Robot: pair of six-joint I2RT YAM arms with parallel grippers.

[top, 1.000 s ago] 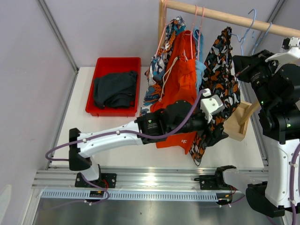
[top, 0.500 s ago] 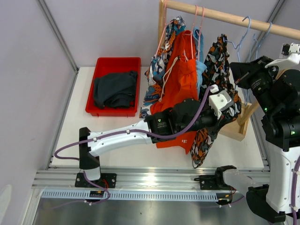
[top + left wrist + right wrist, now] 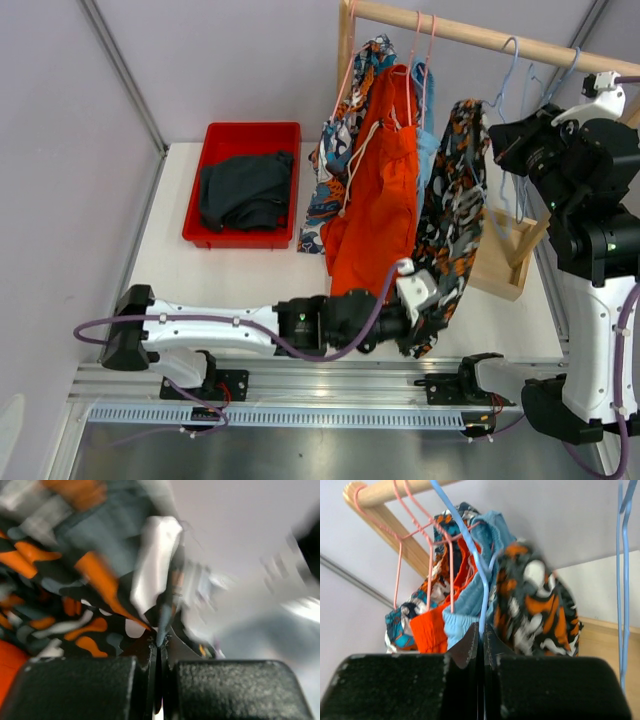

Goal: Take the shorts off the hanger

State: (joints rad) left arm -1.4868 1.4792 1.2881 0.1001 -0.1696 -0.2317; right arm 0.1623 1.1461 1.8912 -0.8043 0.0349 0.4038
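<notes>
The orange-black-white blotched shorts point(image 3: 452, 200) hang stretched from a blue hanger point(image 3: 509, 60) held off the wooden rail point(image 3: 470, 36). My left gripper point(image 3: 422, 318) is shut on their lower hem; in the left wrist view a fold of the blotched fabric point(image 3: 65, 600) is pinched at the fingertips of that gripper point(image 3: 159, 642). My right gripper point(image 3: 481, 628) is shut on the blue hanger's wire point(image 3: 470, 555), beside the blotched shorts point(image 3: 535, 605). Light blue shorts point(image 3: 465, 617), bright orange shorts point(image 3: 385, 190) and wave-print shorts point(image 3: 345, 140) hang on pink hangers point(image 3: 400, 555). Black shorts point(image 3: 245, 190) lie in the tray.
A red tray point(image 3: 250, 128) sits at the table's back left. The rack's wooden upright point(image 3: 345, 40) and its foot point(image 3: 505, 262) stand behind the hanging clothes. One empty blue hanger hangs at the rail's right end, near my right arm.
My left gripper has shut on the blotched shorts' hem and pulled it down toward the near edge, stretching them. My right gripper has shifted slightly down with the blue hanger.
</notes>
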